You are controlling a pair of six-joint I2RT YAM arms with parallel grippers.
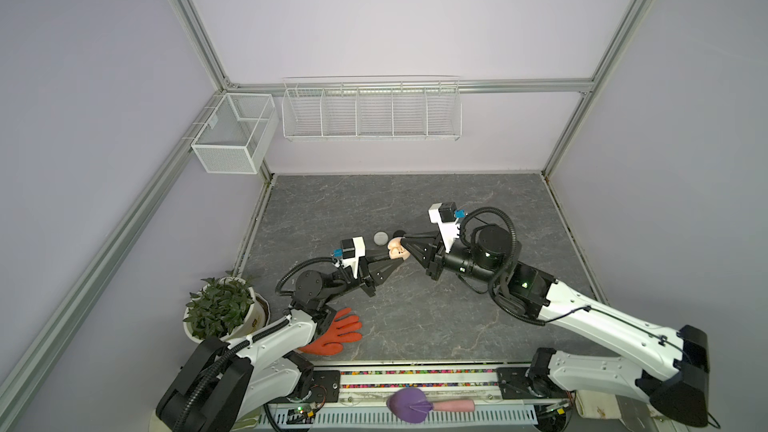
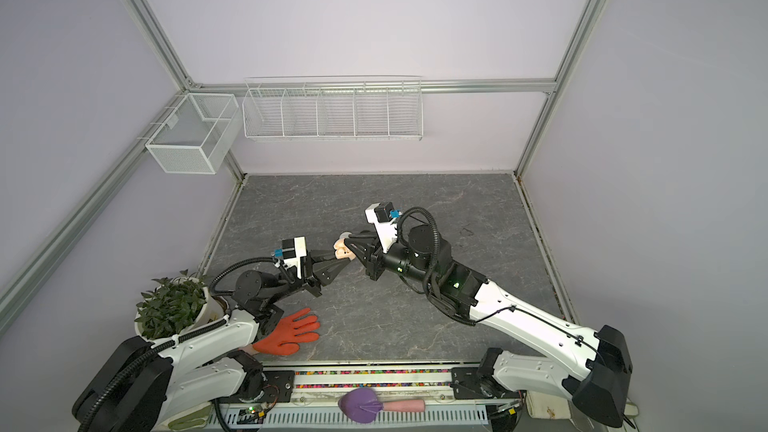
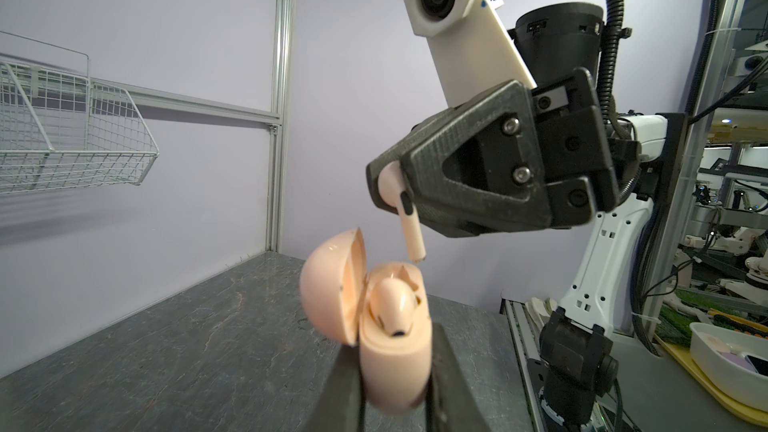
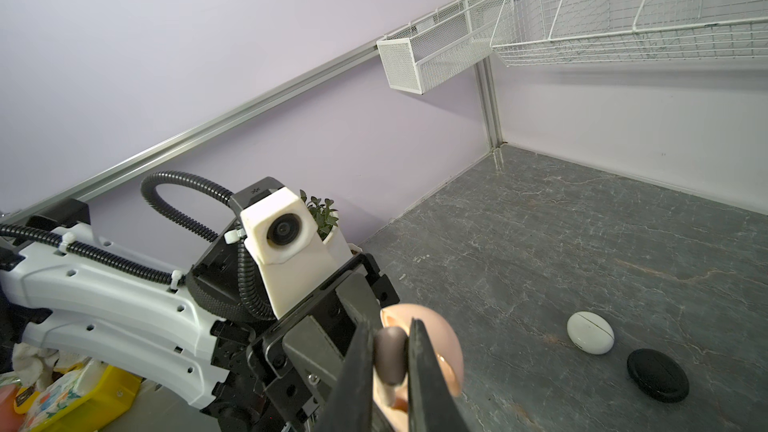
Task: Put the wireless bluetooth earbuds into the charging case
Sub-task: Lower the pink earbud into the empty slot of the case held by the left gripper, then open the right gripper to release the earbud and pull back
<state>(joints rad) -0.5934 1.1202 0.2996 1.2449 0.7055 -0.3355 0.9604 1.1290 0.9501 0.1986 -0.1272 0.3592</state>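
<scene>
Left gripper (image 3: 395,376) clamped on the lower body of the pale pink charging case (image 3: 386,351). The case is held upright above the table (image 1: 457,317) with its lid hinged open. One pink earbud (image 3: 392,301) sits seated in a well of the case.

Right gripper (image 3: 392,178) pinched tight on the head of a second pink earbud (image 3: 412,234). Its stem hangs down, tip just above the open case, not touching.

Both top views show the two tools meeting near mid-table. White puck (image 4: 590,332) and black puck (image 4: 658,375) lie closed on the table, near each other, apart from both grippers.
</scene>
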